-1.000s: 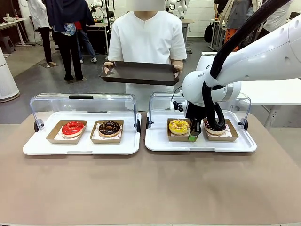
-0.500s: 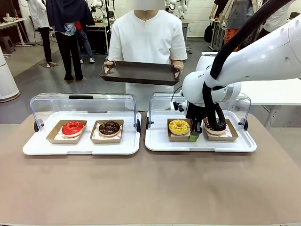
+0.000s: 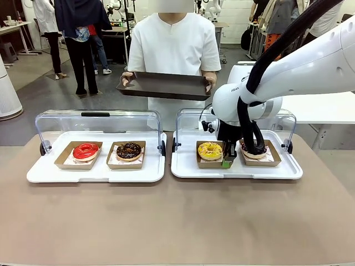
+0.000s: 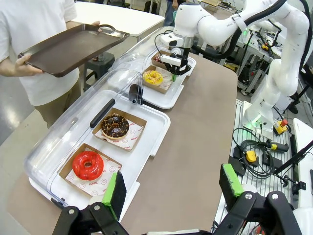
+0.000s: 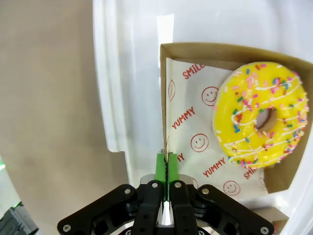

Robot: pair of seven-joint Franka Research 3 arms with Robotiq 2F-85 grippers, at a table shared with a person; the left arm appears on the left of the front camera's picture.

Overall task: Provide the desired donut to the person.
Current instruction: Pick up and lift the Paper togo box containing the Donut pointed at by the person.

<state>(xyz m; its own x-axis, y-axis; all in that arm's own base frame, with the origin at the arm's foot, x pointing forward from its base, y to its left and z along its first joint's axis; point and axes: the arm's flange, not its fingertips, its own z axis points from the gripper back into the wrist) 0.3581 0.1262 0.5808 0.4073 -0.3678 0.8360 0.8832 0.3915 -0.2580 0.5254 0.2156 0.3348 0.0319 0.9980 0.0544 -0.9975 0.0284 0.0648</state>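
The jaws of my right gripper (image 5: 167, 159) are clenched, green pads pinching the thin near wall of a cardboard box (image 5: 195, 51). The right wrist view makes that grip plain. From the front it is half hidden behind my arm.

The yellow donut (image 5: 264, 115) lies in that box just beyond the pads, apart from them. It is glossy, with white drizzle and coloured sprinkles, and sits on paper printed with smileys. The box sits in the left half of the right white tray (image 3: 238, 170), whose clear lid is raised.

My left gripper (image 4: 173, 183) is released, jaws spread wide high up and angled toward the left tray. Its wrist view shows a red donut (image 4: 88, 165) and a chocolate donut (image 4: 116, 125) there.

At the far side the person (image 3: 175, 50) holds a flat brown tray (image 3: 163, 86) in both hands.
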